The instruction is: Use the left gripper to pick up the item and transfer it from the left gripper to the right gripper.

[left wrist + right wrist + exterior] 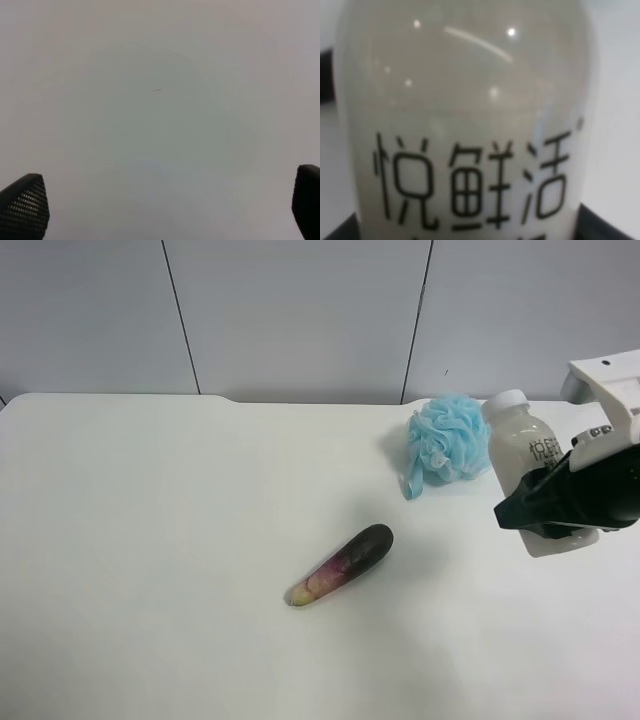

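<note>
The small white bottle (520,435) with a white cap and black lettering is held tilted above the table at the right edge of the exterior high view. The right gripper (545,502), black with a white housing, is shut around the bottle's lower body. In the right wrist view the bottle (470,100) fills the frame, with black fingertips (605,226) at its sides. The left gripper (165,210) is open and empty over bare white table. Only its two black fingertips (22,207) show. The left arm is out of the exterior high view.
A purple eggplant (342,565) lies on the white table (150,540) near the middle. A blue bath pouf (447,440) sits just left of the bottle, near the table's back edge. A grey panelled wall stands behind the table.
</note>
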### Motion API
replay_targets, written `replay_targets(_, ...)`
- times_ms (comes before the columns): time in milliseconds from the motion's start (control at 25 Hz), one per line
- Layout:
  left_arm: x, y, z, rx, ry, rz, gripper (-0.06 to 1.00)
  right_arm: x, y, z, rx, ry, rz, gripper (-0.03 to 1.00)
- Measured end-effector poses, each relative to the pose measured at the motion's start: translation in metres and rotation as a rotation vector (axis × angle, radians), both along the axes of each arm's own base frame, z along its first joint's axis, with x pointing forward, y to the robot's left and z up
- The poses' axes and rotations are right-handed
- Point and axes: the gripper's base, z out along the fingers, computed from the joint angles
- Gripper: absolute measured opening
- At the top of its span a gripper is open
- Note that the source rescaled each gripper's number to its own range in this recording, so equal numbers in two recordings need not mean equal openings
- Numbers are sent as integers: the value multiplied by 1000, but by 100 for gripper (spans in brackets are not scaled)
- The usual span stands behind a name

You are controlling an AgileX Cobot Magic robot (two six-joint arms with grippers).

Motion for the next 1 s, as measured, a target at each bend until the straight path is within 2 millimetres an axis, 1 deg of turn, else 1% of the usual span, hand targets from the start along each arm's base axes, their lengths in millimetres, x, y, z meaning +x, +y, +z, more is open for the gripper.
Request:
replay_targets(160,0,0,0,0,0,0,95,-5,-14,-18,-32,25,-51,0)
replay_targets(280,0,0,0,0,0,0,95,-6,-27,-28,-50,26,-111,0)
replay_targets(480,0,0,0,0,0,0,95,-5,-43,-36,-56,-9,-198,0)
replay_targets(600,0,0,0,0,0,0,95,1,-45,-43,-60,3,-214,0)
replay_targets(1000,0,0,0,0,0,0,95,30,-45,-86,-82,75,-223,0)
